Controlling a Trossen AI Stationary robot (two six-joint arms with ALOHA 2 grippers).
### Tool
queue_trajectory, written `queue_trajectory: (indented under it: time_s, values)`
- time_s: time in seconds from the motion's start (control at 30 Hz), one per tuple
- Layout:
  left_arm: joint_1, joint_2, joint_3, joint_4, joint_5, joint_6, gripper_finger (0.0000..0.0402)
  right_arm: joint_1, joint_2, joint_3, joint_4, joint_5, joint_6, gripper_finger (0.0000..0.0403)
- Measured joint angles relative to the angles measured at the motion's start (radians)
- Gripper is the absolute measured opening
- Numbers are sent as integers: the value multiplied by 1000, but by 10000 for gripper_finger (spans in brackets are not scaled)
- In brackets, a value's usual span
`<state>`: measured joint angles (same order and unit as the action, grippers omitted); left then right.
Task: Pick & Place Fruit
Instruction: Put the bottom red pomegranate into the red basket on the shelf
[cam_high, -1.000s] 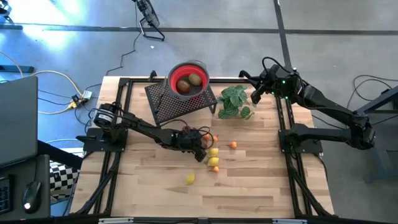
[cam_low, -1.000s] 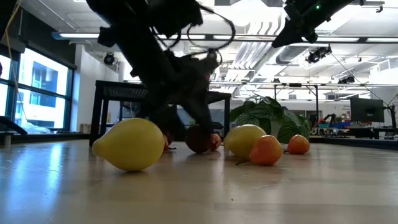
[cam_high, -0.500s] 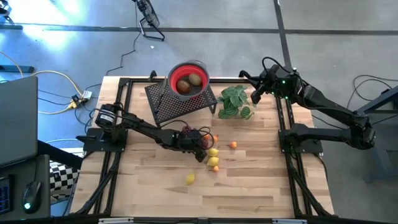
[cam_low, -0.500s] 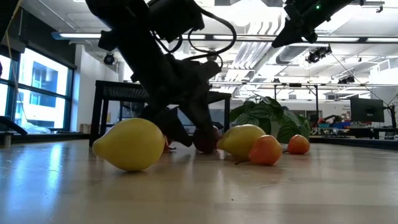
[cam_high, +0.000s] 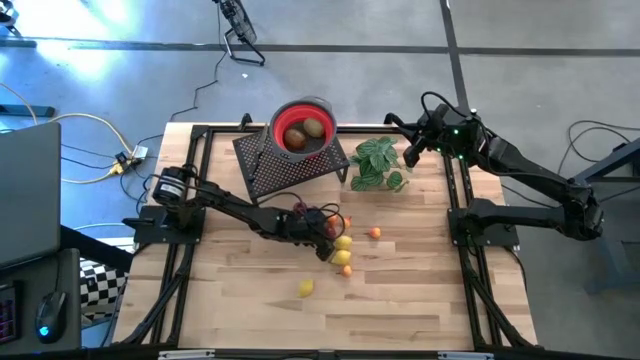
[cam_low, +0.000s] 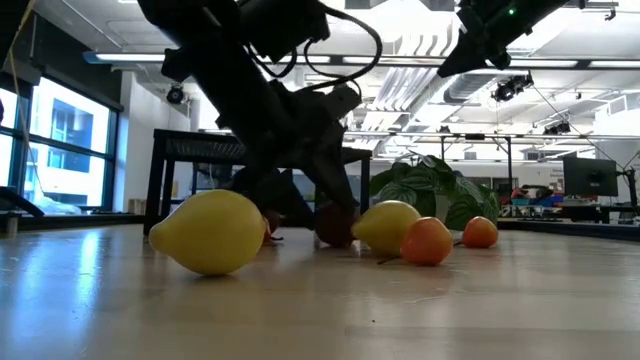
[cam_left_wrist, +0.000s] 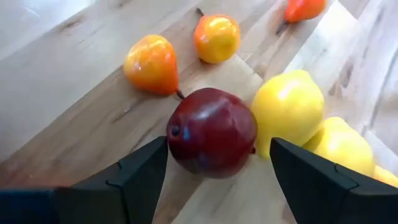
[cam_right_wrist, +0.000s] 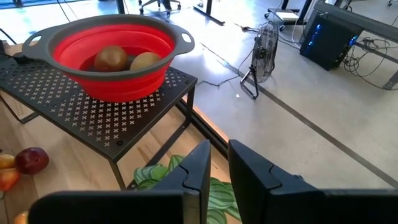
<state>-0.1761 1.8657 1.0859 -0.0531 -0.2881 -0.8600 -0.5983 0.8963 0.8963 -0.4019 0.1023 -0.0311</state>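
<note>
My left gripper is open and low over the table's middle. One finger stands on each side of a dark red fruit that rests on the wood. Two yellow lemons lie right beside that fruit. A third lemon lies nearer the near edge. Small orange pieces lie around them. Two kiwi-like ovals sit in a red bowl. My right gripper is shut and hangs high over the leafy plant. My left gripper comes at the dark red fruit slanting down from the table's left. One finger is close against the fruit's side and the other stands apart. I cannot tell whether either touches it. The fruit sits on the table.
The red bowl stands on a black perforated stand at the far middle of the table. The green plant sits to the stand's right. Black frame rails run along both table sides. Bare wood lies toward the near edge.
My left gripper has edged slightly toward the table's right, toward the lemons, staying low. In the low view the dark red fruit has shifted a little the same way, closer to the nearest lemon.
</note>
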Motion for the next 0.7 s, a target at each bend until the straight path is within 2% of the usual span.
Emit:
queue_trajectory:
  time_s: [0.17,0.27,0.43,0.6,0.7]
  values:
    - [0,-13,-1,-8,69,56,278,0,0,0,-6,2,-18,50]
    - [0,-24,10,-6,76,133,278,0,0,0,-6,1,-25,50]
    - [10,-38,81,-121,77,318,278,0,0,0,-6,0,-26,50]
    - [40,-44,201,-320,85,566,278,0,0,0,-6,0,-26,50]
    - [69,-44,259,-429,93,647,278,0,0,0,-6,0,-22,50]
